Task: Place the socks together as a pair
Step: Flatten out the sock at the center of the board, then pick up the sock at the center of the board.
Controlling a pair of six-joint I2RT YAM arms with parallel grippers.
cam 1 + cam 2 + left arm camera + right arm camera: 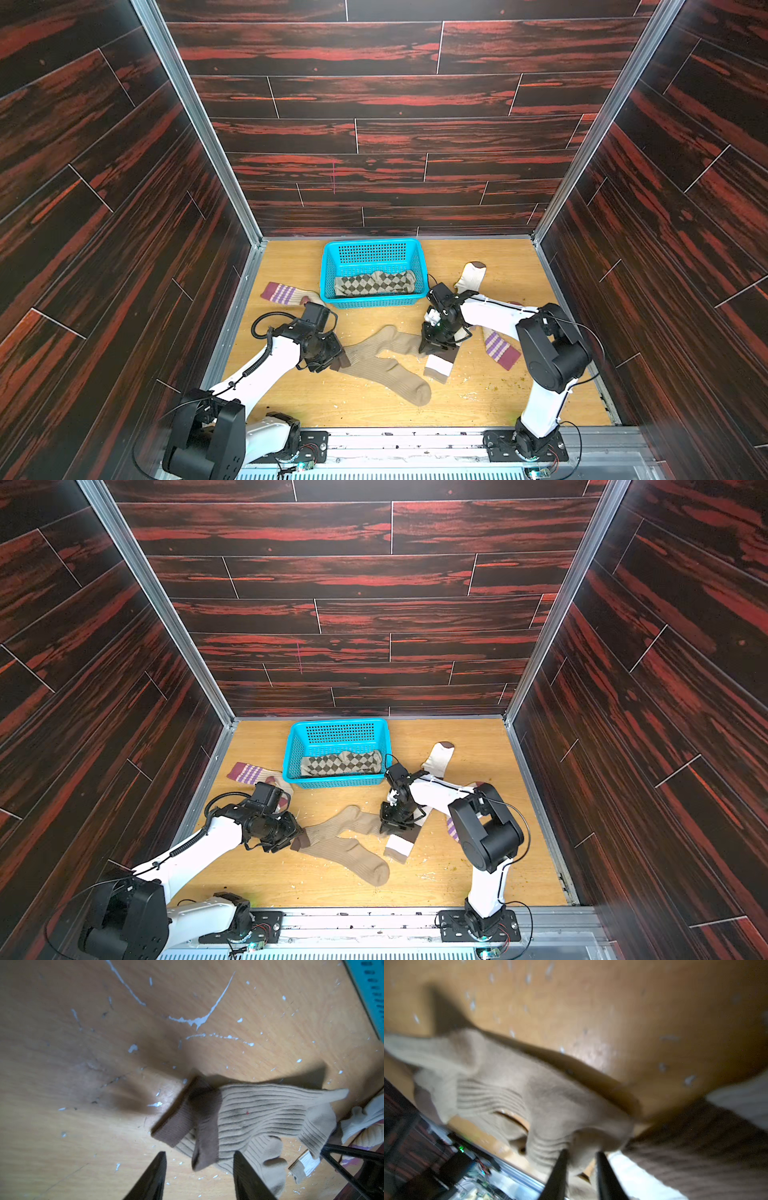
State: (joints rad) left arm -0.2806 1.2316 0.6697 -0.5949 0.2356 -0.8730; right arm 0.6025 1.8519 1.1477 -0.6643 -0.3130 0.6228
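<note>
Both top views: sharp and evenly lit from above. You get a bright table (478, 399) and dim, dark walls (104, 208) splayed outward by wide-lens stretch at the edges. Left wrist view: mostly sharp, with hard shadows thrown off the ribbed tan sock (259, 1109), a pale sheen on the table beside its cuff, and slight softness in the corners. Right wrist view: blurred throughout. You see a long dark shadow along the sock, one glare patch, and the right gripper (581, 1152) as a black silhouette.
</note>
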